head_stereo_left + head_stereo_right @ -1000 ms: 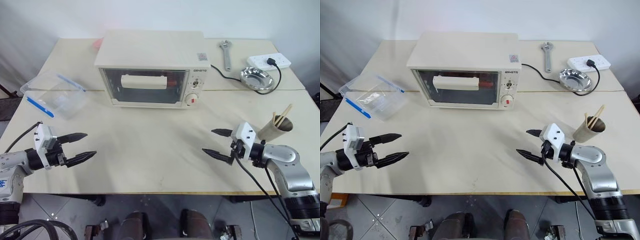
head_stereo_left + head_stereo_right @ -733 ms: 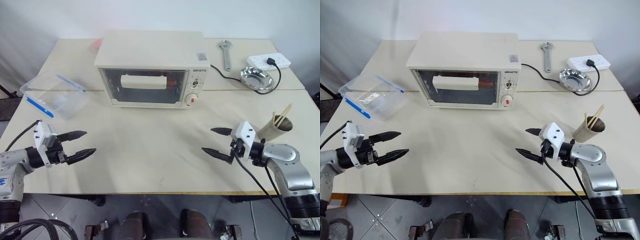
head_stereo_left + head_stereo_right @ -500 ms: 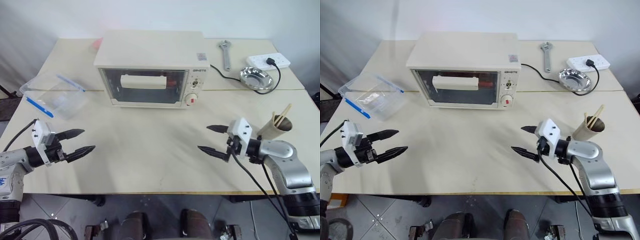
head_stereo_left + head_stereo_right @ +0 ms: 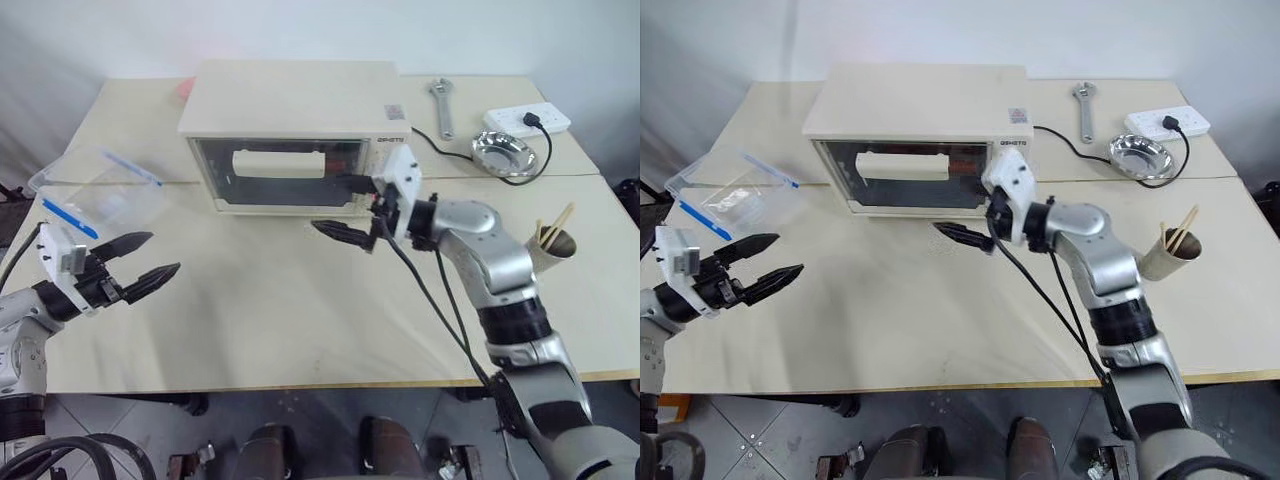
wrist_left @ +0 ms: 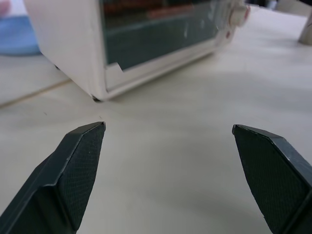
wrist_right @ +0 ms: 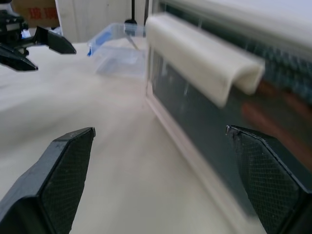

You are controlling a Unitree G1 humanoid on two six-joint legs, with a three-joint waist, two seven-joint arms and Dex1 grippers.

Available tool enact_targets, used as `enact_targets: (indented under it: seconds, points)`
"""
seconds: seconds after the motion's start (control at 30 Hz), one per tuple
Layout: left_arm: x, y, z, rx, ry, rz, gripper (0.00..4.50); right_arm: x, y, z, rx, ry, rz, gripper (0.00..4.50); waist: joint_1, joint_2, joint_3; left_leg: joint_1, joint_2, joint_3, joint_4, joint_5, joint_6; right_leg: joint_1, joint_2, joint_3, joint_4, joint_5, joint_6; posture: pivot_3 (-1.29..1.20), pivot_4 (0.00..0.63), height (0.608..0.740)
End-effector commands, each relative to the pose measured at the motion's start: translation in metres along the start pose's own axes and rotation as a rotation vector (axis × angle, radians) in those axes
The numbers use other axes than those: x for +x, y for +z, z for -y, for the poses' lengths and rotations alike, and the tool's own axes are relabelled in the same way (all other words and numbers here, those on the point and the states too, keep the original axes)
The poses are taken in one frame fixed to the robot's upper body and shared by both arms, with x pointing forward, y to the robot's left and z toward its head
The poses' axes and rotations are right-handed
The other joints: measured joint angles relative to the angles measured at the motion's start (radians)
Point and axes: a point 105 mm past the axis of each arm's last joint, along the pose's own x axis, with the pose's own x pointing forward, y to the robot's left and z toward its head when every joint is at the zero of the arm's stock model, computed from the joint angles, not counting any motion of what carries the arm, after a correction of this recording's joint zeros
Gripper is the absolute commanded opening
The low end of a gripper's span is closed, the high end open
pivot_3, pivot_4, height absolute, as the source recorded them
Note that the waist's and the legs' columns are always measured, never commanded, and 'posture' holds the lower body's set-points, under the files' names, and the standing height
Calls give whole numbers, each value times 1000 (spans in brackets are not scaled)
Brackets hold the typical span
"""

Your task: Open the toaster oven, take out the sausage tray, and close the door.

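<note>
reaching toward the closed door (image 4: 277, 176) of the toaster oven (image 4: 295, 130), the right gripper (image 4: 352, 212) is seen with its black fingers spread wide and empty, just in front of the oven's lower right corner by the knobs. the left gripper (image 4: 128, 265) is held wide open and empty too, well apart, over the near left of the table (image 4: 300, 310) by the clear plastic box (image 4: 95, 190). the sausage tray (image 6: 273, 114) is glimpsed only as reddish shapes behind the glass, inside the shut oven.

the cream bar handle (image 6: 200, 61) is judged the target: the right gripper would best be raised to its height, one finger slid above and one below the bar, closed squarely at its middle, then drawn outward and down along the hinge's arc so the light oven is not dragged forward.

against a second ago, the right gripper has been swung from the table's near right, beside the paper cup (image 4: 553, 250), up and across to the oven front; the left gripper has shifted a little up and toward the plastic box.
</note>
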Motion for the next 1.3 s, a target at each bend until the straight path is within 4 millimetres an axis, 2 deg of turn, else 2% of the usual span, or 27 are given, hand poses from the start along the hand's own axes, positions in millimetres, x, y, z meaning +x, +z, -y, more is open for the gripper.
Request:
enact_targets:
  seconds: [0.03, 0.17, 0.3, 0.47, 0.67, 0.77, 0.93, 1.03, 1.17, 1.2, 1.3]
  points:
    - [-6, 19, 0, 46, 5, 66, 4441, 18, 21, 7, -87, 16, 45, 4500, -2, 0, 0, 0, 0, 0, 0, 0, 0, -1, 0, 0, 0, 0, 0, 0, 150, 740]
    - [-9, 21, -1, 51, 22, 70, 4441, 31, 35, 1, -123, 77, 97, 4500, -8, -1, 0, -1, 0, 1, 0, 0, 0, -3, 0, 1, 3, 0, 0, 0, 150, 740]
    - [-11, 23, -2, 50, 30, 70, 4441, 32, 42, -13, -132, 158, 115, 4500, -21, -1, 0, -3, 0, 3, 0, 0, 0, -9, -1, 2, 8, 0, 0, 0, 150, 740]
    - [-14, 29, -11, 58, 75, 63, 4441, 20, 34, -37, -134, 269, 79, 4500, -25, -1, 0, -4, 2, 5, 0, 0, -1, -11, 0, 2, 8, 0, 0, 0, 150, 740]
    - [-12, 34, -26, 70, 94, 55, 4441, 11, 16, -49, -122, 289, 26, 4500, -25, -2, 0, -3, 2, 8, 0, 0, -1, -11, 0, 2, 9, 0, 0, 0, 150, 740]
    - [-12, 42, -36, 99, 108, 93, 3876, 10, 11, -51, -116, 277, 13, 4500, -23, -2, 0, -3, 2, 9, 0, 0, -1, -12, 0, 3, 9, 0, 0, 0, 150, 740]
    - [-8, 41, -41, 71, 83, 81, 2367, 9, 7, -54, -109, 266, 13, 4500, -23, -2, 0, -3, 2, 10, 0, -1, -1, -12, 0, 3, 9, 0, 0, 0, 150, 740]
    - [3, 46, -48, 71, 50, 92, 1432, 8, 5, -56, -101, 248, 15, 4500, -20, -5, -1, -3, 2, 9, 0, -1, -1, -12, 0, 2, 9, 0, 0, 0, 150, 740]
    - [20, 49, -47, 84, -13, 108, 187, 6, 4, -59, -97, 236, 15, 4500, -21, -6, -1, -3, 2, 10, 1, -1, -1, -12, 0, 3, 9, 0, 0, 0, 150, 740]
    - [25, 49, -47, 86, -24, 113, 42, 5, 4, -60, -96, 233, 15, 4500, -22, -6, -1, -3, 2, 11, 1, -1, -1, -12, 0, 3, 9, 0, 0, 0, 150, 740]
    - [36, 47, -45, 79, -67, 100, 42, 4, 3, -62, -92, 226, 16, 4500, -23, -7, 0, -3, 2, 11, 0, -1, -1, -12, 0, 2, 9, 0, 0, 0, 150, 740]
